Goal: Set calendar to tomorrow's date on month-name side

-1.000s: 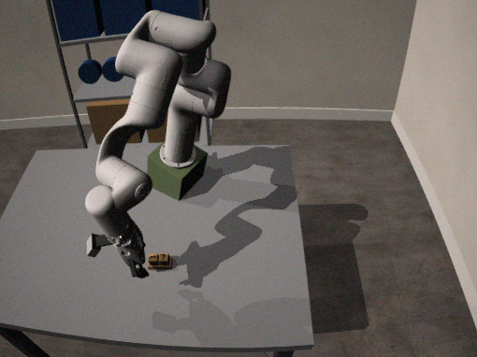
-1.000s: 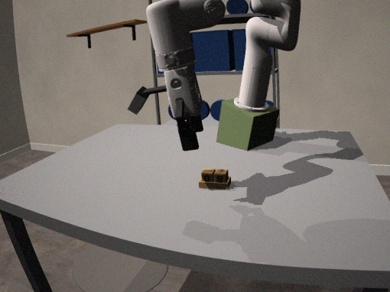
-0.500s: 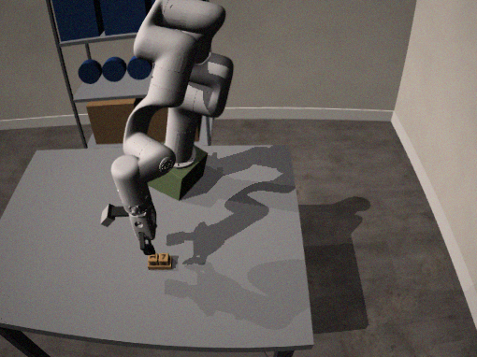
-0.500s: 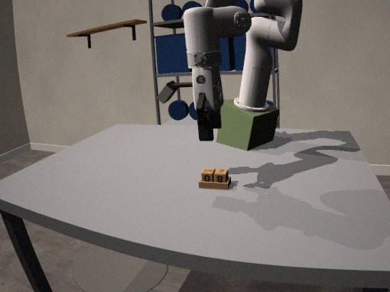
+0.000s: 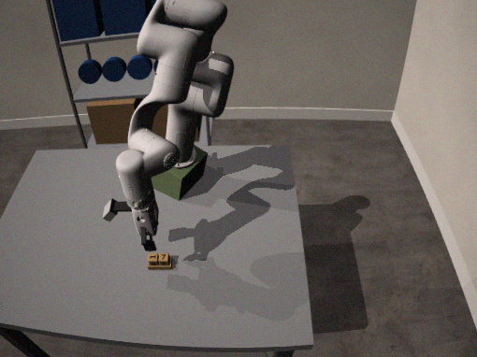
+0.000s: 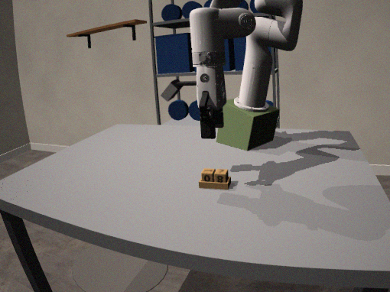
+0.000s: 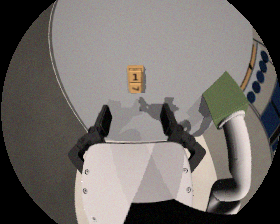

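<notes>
The wooden tray (image 5: 159,267) (image 6: 214,186) lies flat on the table with two wooden cubes in it, side by side. The left cube (image 5: 153,260) (image 6: 206,178) (image 7: 135,77) shows a 0 on its front in the exterior view and a 1 on top. The right cube (image 5: 164,259) (image 6: 221,178) (image 7: 135,88) shows an 8 on its front and what looks like a 7 on top. No month's name can be read. My gripper (image 5: 147,245) (image 6: 212,130) (image 7: 135,110) is open and empty, above and behind the cubes, touching neither.
The green base block (image 5: 173,184) (image 6: 238,129) (image 7: 225,99) of the arm stands behind on the grey table (image 5: 70,279) (image 6: 115,194). A shelf rack with blue boxes and discs stands behind the table. Shadows of the arm fall to the right of the tray.
</notes>
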`<state>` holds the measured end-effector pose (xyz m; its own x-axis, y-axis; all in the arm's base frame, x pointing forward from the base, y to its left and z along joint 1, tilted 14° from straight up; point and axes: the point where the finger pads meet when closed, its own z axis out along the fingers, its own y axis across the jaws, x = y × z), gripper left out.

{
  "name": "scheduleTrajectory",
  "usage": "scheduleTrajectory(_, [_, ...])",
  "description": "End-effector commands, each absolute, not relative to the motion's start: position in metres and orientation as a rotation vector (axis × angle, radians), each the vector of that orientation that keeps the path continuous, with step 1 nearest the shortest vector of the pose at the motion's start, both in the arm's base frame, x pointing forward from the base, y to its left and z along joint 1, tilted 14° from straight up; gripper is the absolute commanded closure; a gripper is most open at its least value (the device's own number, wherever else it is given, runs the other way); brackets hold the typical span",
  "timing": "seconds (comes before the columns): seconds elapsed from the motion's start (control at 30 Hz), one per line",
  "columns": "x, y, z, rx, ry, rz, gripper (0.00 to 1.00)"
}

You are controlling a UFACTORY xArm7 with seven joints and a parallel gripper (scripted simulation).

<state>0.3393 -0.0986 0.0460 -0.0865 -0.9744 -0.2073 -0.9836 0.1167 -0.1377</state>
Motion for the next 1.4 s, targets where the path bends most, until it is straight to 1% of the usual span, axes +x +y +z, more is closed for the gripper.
scheduleTrajectory(0.0, [0.34, -0.099, 0.047, -1.935, 2.148, 0.049, 0.0])
scheduleTrajectory(0.5, [0.333, -0.104, 0.044, -2.077, 2.011, 0.021, 0.0])
scheduleTrajectory(0.87, [0.314, -0.115, 0.037, -2.405, 1.615, -0.05, 0.0])
scheduleTrajectory(1.1, [0.306, -0.119, 0.034, -2.516, 1.443, -0.077, 0.0])
scheduleTrajectory(1.37, [0.292, -0.125, 0.029, -2.689, 1.112, -0.123, 0.0])
